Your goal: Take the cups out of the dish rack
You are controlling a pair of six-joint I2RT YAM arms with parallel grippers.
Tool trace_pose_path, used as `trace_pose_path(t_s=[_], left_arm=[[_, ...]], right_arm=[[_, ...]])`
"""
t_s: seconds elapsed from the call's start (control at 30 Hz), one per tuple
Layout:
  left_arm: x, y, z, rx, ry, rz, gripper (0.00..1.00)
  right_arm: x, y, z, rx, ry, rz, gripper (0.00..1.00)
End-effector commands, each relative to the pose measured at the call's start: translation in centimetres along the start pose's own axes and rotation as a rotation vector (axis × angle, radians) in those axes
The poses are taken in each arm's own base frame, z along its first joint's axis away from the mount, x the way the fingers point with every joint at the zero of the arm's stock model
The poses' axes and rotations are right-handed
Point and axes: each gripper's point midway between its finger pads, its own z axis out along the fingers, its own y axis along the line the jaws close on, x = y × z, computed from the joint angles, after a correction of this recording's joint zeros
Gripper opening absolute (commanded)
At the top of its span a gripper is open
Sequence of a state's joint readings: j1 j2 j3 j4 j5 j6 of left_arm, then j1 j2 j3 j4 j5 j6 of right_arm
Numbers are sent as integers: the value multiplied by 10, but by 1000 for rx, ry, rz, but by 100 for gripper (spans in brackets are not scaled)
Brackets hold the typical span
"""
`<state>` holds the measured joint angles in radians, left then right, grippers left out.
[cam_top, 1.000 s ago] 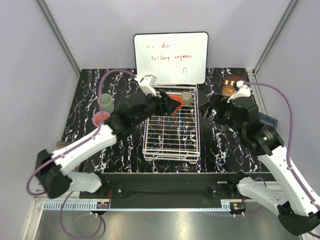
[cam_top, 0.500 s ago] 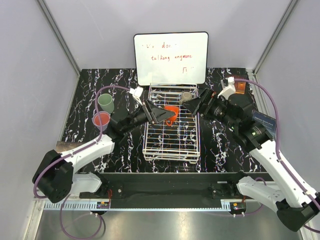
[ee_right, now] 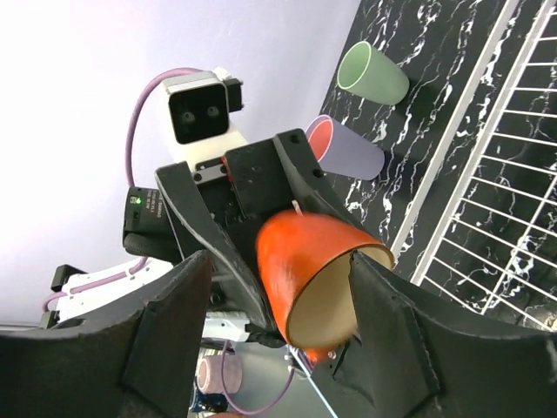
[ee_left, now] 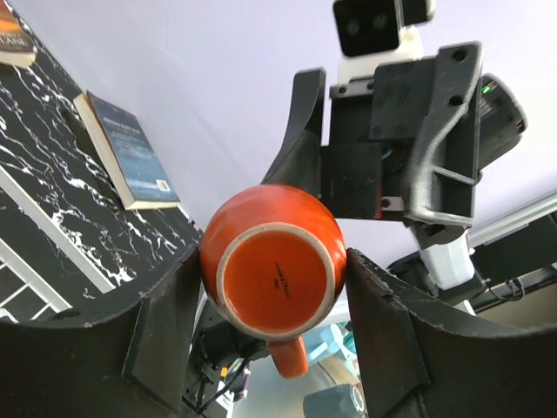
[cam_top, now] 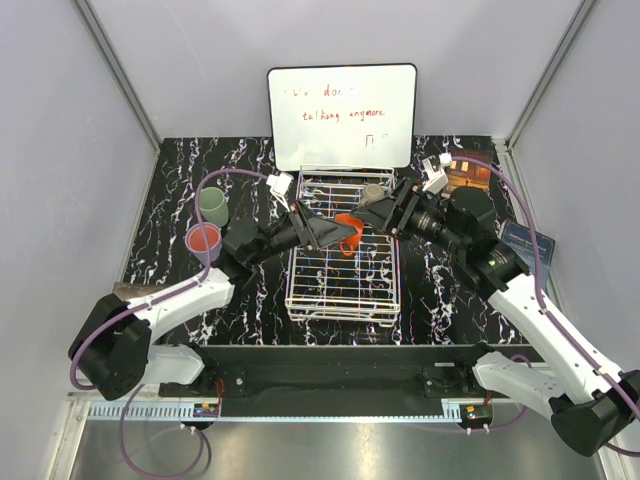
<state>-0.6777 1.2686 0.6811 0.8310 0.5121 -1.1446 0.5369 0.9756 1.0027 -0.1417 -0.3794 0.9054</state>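
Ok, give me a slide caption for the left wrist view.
Left end effector grips the orange cup, base toward camera, facing the right end effector.

Left arm angled inward from its base, forearm low; left gripper clamped on both sides of the orange cup; right arm angled inward; right gripper facing the left, jaws spread, straddling the cup's mouth.
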Motion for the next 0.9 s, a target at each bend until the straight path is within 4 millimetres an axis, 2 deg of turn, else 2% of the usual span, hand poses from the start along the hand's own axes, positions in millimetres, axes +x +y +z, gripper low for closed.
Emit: trace_pose_path(t_s=[0.0,0.2,0.23,0.27,0.3,0.33,0.6,0.63,0.73,0.77,0.87], left_arm=[[-8,-36,14,114,-9,98,0],[2,-38,21,123,19,99,0],[2,-37,22,122,21,100,0],[3,-37,22,121,25,100,0],[4,-36,22,119,26,98,0],[4,-35,22,117,25,99,0],[3,-34,23,107,25,106,0],[3,-34,23,107,26,108,0],[4,-34,23,101,39,111,0],[6,-33,22,93,47,110,0],[8,-27,18,52,58,111,0]], right_arm=[[-2,32,3,-132,29,-15,70],[8,29,14,-152,103,13,64],[4,35,15,-182,89,1,62],[4,35,15,-184,91,-1,60],[4,35,15,-185,93,-2,53],[5,35,15,-187,95,-6,50],[6,36,11,-183,100,-47,40],[10,31,10,-157,118,-37,37],[11,28,5,-134,120,-53,20],[12,27,5,-129,122,-61,0],[12,23,2,-102,122,-76,0]])
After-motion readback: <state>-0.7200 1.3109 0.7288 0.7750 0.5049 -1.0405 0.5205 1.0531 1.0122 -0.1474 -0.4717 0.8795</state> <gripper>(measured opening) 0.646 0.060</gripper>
